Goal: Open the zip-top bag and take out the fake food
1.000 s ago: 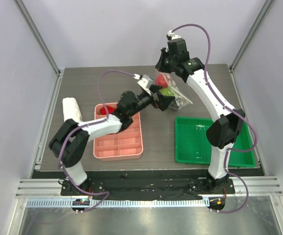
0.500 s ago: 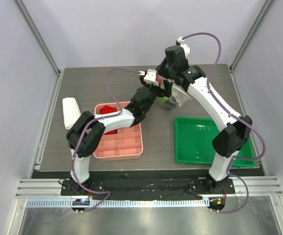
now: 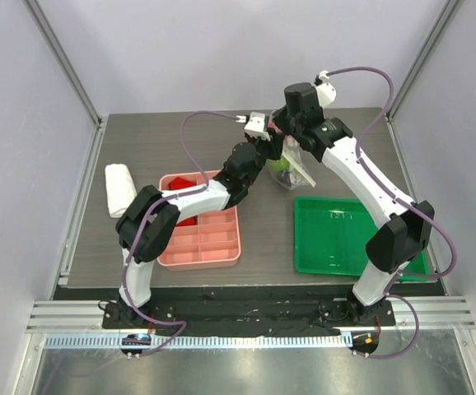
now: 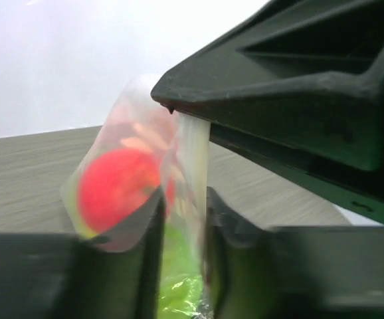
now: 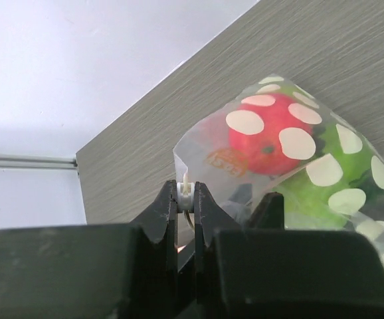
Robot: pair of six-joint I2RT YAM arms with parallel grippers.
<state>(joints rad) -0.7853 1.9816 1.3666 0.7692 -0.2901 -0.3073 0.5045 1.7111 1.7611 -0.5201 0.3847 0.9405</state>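
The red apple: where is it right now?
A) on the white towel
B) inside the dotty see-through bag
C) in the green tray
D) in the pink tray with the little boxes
B: the red apple shows through the clear, white-dotted zip-top bag, with a green fruit next to it inside.

I count two robot arms (image 3: 197, 197) (image 3: 361, 177), one zip-top bag (image 5: 198, 149), one red apple (image 5: 268, 136), green fruit (image 5: 311, 193) of unclear number, one pink divided tray (image 3: 201, 262), one green tray (image 3: 337, 239) and one white roll (image 3: 119, 188).
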